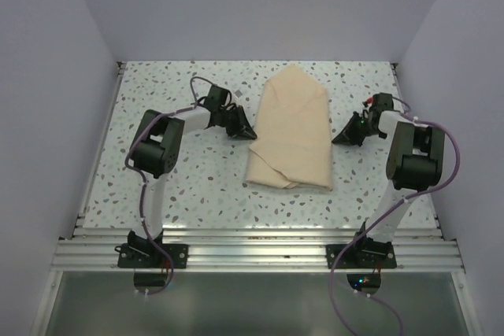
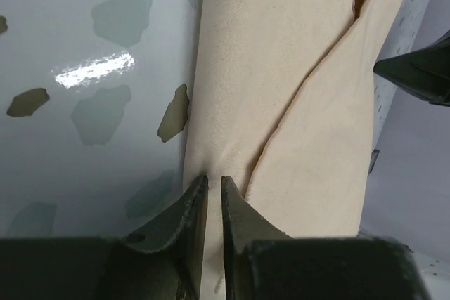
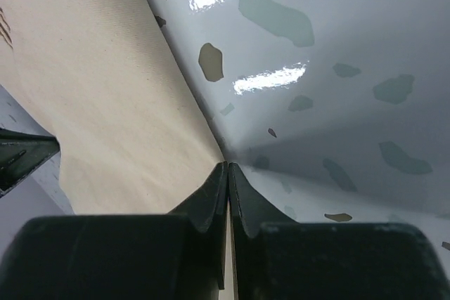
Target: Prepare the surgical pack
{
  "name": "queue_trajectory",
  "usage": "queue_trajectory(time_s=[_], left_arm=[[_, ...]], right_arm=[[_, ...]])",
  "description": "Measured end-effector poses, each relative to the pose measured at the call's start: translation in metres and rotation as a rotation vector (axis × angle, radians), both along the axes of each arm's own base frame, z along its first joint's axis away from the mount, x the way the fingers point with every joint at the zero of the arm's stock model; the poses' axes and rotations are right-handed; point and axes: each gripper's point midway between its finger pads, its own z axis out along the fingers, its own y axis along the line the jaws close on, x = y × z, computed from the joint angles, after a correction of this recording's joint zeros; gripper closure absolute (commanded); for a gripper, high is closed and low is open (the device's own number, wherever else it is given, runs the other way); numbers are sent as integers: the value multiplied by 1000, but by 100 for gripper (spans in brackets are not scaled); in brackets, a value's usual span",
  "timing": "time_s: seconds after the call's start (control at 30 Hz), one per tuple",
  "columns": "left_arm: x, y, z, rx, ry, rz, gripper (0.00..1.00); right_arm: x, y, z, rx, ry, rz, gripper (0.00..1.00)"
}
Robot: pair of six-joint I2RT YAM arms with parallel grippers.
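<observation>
Left end effector [image 2: 214,179] is at the smooth, point-folded tan cloth sheet [image 2: 281,89].

Tan cloth sheet [image 1: 291,131] matt, woven; speckled table [image 1: 181,186] glossy.

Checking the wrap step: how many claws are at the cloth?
2: the left claw at the cloth's left edge, slightly open; the right claw shut at its right edge. None hidden.

Arms reach inward; left tool [image 1: 249,132] pinched nearly closed, right tool [image 1: 338,140] closed.
</observation>
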Motion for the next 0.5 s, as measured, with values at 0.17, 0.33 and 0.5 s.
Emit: queue_trajectory(time_s=[0.17, 0.33, 0.5], left_arm=[[2, 1, 10, 21, -55, -41, 58], [39, 7, 33, 61, -182, -10, 40], [115, 9, 80, 42, -399, 45, 13]], right_arm=[[19, -4, 15, -9, -35, 4, 90], [63, -12, 42, -23, -148, -11, 55], [111, -15, 37, -26, -204, -15, 32]])
